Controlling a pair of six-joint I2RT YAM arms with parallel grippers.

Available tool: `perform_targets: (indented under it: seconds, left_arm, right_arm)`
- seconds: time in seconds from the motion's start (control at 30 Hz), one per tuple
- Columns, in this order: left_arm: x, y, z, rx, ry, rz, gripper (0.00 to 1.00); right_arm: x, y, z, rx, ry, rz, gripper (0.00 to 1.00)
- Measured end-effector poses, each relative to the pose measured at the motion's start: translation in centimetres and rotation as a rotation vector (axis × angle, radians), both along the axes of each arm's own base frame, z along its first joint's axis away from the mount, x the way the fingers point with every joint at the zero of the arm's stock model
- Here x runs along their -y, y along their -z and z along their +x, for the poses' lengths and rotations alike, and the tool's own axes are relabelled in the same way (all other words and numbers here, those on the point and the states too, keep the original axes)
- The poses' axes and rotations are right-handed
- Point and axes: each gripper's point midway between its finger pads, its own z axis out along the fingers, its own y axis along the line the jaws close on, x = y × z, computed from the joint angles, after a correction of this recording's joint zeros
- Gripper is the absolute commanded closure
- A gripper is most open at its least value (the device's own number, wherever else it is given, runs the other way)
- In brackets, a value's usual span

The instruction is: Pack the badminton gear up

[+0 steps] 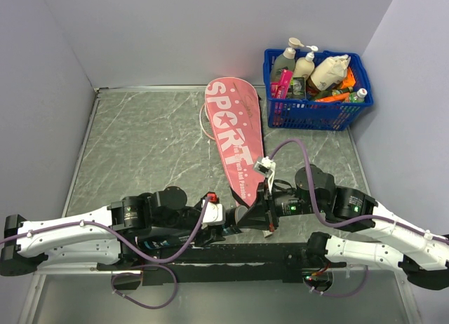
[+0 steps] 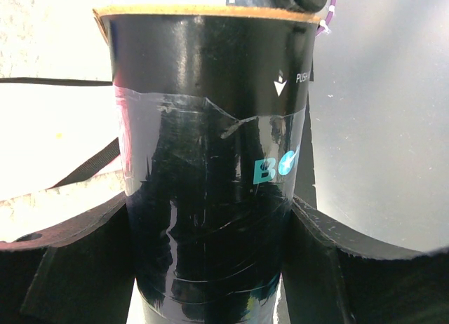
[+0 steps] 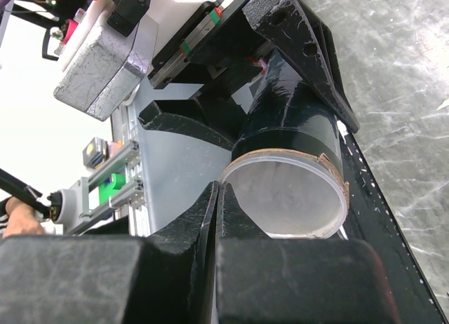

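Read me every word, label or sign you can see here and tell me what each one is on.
"SPORT": pink racket cover.
Smaller white lettering below it: too blurred.
"PUSH", by a white down arrow: black tube.
"BO", teal, cut off: same tube.
Labels on bottles in blue basket: too small.

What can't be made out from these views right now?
1. Tube contents: right wrist view, pale glare covers its end.
2. Tube itself, top view: covered by the left gripper and right gripper.
3. Cover near end: top view, behind the grippers; open or zipped, cannot tell.
4. Rackets, shuttlecocks: in no view.
5. Basket small items: top view, too small.
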Motion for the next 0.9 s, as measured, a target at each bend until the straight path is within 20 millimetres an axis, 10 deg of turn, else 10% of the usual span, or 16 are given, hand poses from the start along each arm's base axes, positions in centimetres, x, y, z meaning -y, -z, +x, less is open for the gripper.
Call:
perform_targets:
  seconds: [0.9]
  left_arm:
    - [0.03, 0.04, 0.25, 0.002, -0.013, 0.002, 0.99]
  right_arm:
    - [0.59, -0.27, 0.48, 0.023, 0.047, -0.004, 1.00]
